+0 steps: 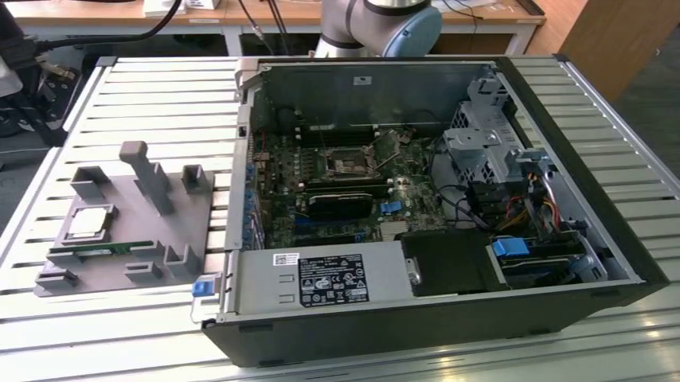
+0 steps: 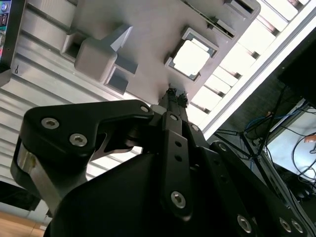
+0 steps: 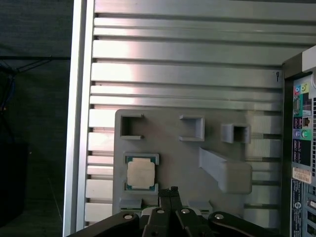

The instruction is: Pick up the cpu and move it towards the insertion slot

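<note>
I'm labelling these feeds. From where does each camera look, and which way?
Exterior view: off the arm, raised, looking down on the open computer case, its insertion slot, and the grey holder on the exterior view's left; the arm's base shows beyond the case.
First wrist view: on the wrist, looking down past the gripper at the holder.
Second wrist view: on the wrist, looking slantwise along the gripper's body.
Shared: all three show the cpu in the holder.
</note>
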`<state>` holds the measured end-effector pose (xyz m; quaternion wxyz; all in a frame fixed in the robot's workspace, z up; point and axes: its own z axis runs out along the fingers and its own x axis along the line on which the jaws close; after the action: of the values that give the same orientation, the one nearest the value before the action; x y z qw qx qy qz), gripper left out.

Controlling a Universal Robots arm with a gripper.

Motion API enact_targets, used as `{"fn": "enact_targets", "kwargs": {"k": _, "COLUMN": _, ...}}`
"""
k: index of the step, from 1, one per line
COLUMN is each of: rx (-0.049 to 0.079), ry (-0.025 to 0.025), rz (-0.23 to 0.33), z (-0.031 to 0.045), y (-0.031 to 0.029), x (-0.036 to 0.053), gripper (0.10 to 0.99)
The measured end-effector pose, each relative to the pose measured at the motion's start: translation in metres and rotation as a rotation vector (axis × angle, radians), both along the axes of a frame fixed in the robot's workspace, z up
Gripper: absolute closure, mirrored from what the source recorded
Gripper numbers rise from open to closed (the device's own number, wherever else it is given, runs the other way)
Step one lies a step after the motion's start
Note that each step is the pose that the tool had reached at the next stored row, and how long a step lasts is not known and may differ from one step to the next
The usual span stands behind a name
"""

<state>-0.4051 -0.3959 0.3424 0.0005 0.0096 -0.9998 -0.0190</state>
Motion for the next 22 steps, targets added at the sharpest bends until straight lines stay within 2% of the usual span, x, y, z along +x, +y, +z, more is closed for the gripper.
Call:
{"fn": "enact_targets", "kwargs": {"k": 8, "rx": -0.003, "ry": -0.0001, "rz": 0.000, "z": -0.0095, "y": -0.0002, "x": -0.0020, "gripper": 0.980}}
{"fn": "enact_targets", "kwargs": {"k": 12, "rx": -0.003, "ry": 0.0000, "rz": 0.000, "z": -0.0132, "y": -0.0003, "x": -0.0078, "gripper": 0.973}}
{"fn": "enact_targets", "kwargs": {"k": 13, "rx": -0.003, "ry": 0.0000, "rz": 0.000, "z": -0.0139, "y": -0.0004, "x": -0.0103, "gripper": 0.910}}
{"fn": "enact_targets", "kwargs": {"k": 16, "rx": -0.003, "ry": 0.0000, "rz": 0.000, "z": -0.0158, "y": -0.0004, "x": -0.0167, "gripper": 0.910}}
{"fn": "enact_targets", "kwargs": {"k": 21, "rx": -0.003, "ry": -0.0001, "rz": 0.000, "z": -0.0184, "y": -0.0004, "x": -0.0210, "gripper": 0.902}}
{"fn": "enact_targets", "kwargs": {"k": 22, "rx": -0.003, "ry": -0.0003, "rz": 0.000, "z": -0.0190, "y": -0.0005, "x": -0.0214, "gripper": 0.843}}
